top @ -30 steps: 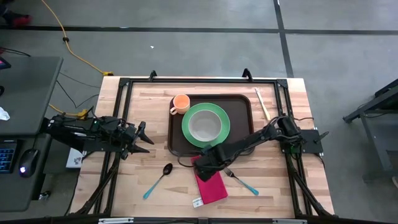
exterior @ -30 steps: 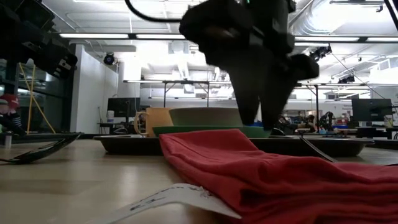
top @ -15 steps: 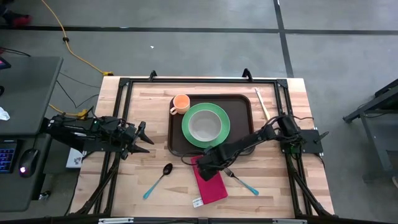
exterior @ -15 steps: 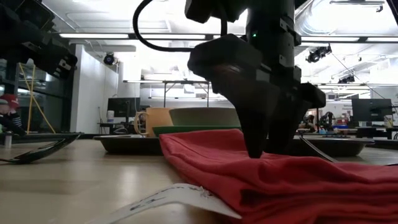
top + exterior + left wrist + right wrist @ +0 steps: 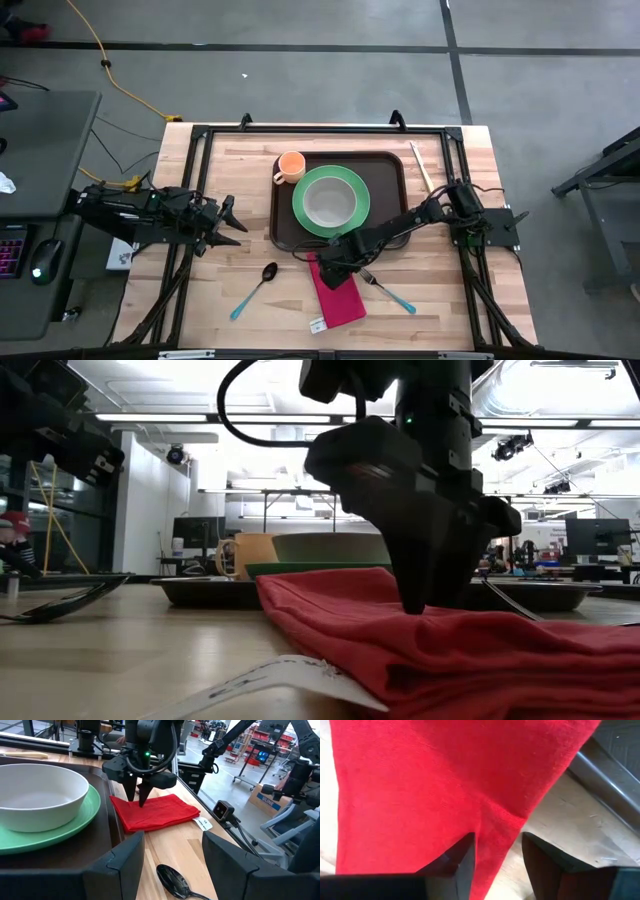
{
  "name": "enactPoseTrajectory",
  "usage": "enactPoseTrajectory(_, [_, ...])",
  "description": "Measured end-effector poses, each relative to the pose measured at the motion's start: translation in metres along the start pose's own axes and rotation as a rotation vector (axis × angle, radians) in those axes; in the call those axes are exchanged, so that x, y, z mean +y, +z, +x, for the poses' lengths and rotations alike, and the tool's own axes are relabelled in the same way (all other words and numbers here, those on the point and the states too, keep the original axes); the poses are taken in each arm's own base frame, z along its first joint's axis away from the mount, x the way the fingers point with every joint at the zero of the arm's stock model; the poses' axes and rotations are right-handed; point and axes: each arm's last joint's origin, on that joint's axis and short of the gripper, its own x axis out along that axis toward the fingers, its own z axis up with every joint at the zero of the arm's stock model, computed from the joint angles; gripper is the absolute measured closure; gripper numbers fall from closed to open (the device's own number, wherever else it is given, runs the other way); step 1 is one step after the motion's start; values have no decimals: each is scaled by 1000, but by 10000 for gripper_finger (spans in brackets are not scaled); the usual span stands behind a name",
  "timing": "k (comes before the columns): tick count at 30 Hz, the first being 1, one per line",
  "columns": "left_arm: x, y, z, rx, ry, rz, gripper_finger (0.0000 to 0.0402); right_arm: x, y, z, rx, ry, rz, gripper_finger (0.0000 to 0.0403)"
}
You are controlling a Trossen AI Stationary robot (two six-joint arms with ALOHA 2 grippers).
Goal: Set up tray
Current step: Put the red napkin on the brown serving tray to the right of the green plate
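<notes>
The brown tray (image 5: 338, 200) sits at the surface's 12 o'clock, holding a green plate (image 5: 331, 201), white bowl (image 5: 329, 203) and orange cup (image 5: 290, 165). Right hand (image 5: 332, 262), fingers parted, straddles a red napkin (image 5: 338, 296) fold at 6 o'clock; left hand (image 5: 226, 222) waits open at 9.

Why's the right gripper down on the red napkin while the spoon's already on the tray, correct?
Not quite. The spoon isn't on the tray; the high view shows it on the bare table, in front of the tray's left corner. The rest holds: the right gripper is down on the red napkin.
</notes>
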Motion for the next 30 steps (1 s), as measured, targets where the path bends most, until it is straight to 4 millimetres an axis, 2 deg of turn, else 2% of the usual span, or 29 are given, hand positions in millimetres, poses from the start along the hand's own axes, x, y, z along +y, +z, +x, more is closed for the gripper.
enactPoseTrajectory(10, [1, 0, 0, -4, 24, 0, 172, -15, -5, 24, 69, 66, 69, 360])
enactPoseTrajectory(15, [1, 0, 0, -4, 26, -1, 172, -16, -7, 26, 83, 73, 68, 393])
enactPoseTrajectory(25, [1, 0, 0, -4, 27, -1, 172, -15, -7, 26, 83, 79, 65, 403])
enactPoseTrajectory(28, [1, 0, 0, -4, 27, -1, 172, -14, -8, 21, 74, 92, 62, 403])
enactPoseTrajectory(30, [1, 0, 0, -4, 27, -1, 172, -13, -9, 10, 47, 109, 58, 403])
